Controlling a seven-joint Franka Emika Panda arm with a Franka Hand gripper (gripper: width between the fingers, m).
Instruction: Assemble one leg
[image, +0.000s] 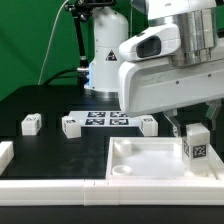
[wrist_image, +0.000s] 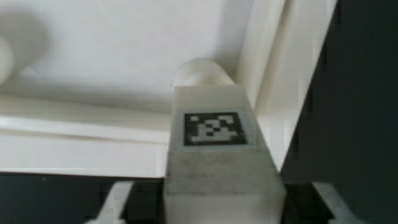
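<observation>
A leg (image: 196, 143) stands upright at the near right corner of the white tabletop (image: 140, 165), its marker tag facing the camera. My gripper (image: 194, 130) is right over it, with one jaw on each side of its top. In the wrist view the leg (wrist_image: 217, 135) runs between my two fingers (wrist_image: 121, 200), and the gripper (wrist_image: 217, 208) is closed on it. The tabletop's rim (wrist_image: 267, 60) lies just behind the leg's end. Whether the leg's foot sits in a socket is hidden.
Three more legs lie on the black table behind the tabletop: one at the exterior view's left (image: 31, 124), one beside the marker board (image: 71, 126), one at its right end (image: 148, 124). The marker board (image: 105, 119) lies between them. A white part (image: 4, 153) sits at the left edge.
</observation>
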